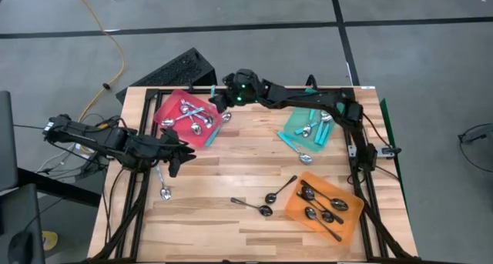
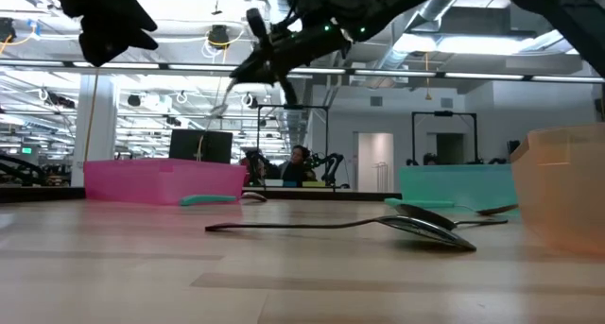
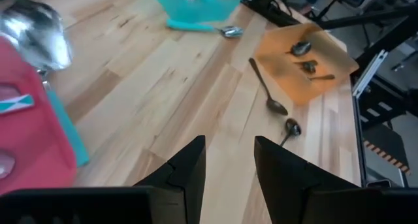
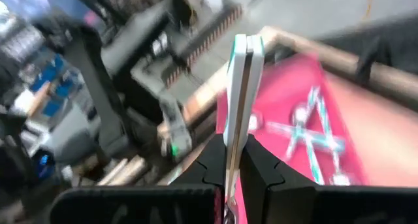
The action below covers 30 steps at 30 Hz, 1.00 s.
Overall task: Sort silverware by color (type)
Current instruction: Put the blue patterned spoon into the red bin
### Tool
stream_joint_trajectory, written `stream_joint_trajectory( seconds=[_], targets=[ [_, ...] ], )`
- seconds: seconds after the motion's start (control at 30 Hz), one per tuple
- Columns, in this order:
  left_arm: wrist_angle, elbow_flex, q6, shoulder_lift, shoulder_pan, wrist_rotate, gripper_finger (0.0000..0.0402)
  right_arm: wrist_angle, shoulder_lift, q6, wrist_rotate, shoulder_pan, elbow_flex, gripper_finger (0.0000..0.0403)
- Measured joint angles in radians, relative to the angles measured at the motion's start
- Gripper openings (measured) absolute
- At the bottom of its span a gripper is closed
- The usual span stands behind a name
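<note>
Teal-handled, silver-bowled spoon (image 4: 239, 93) sits clamped upright in my right gripper (image 1: 218, 101), above the red translucent square tray's (image 1: 168, 107) far corner, where similar spoons already lie. I judge the carry should end in the red translucent tray, lowering before letting go. My left gripper (image 3: 228, 160) hangs parted and empty near the loose all-silver spoon (image 1: 163, 188) on the wooden table (image 1: 231, 164).

Two spoons (image 1: 266, 203) on table (image 1: 223, 172) beside tray (image 1: 350, 222)

Red tray (image 1: 171, 111), teal tray (image 1: 295, 125), orange tray (image 1: 348, 218), black spoons (image 1: 320, 206).
</note>
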Motion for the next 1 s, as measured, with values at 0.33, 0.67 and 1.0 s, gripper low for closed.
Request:
stream_joint_trajectory(
  seconds=[0.33,0.67,1.0],
  targets=[
    [-0.048,-0.001,-0.024,-0.002,0.0,0.001,0.0114,0.06,0.197,0.043,-0.05,0.016,0.183,0.0041],
    [-0.05,-0.001,-0.035,-0.002,0.0,0.004,0.0114,0.027,0.378,0.084,-0.081,0.035,0.392,0.0041],
    [-0.091,-0.001,-0.035,-0.001,0.0,-0.022,0.0114,-0.175,0.377,-0.03,-0.032,0.003,0.395,0.0041]
  ],
)
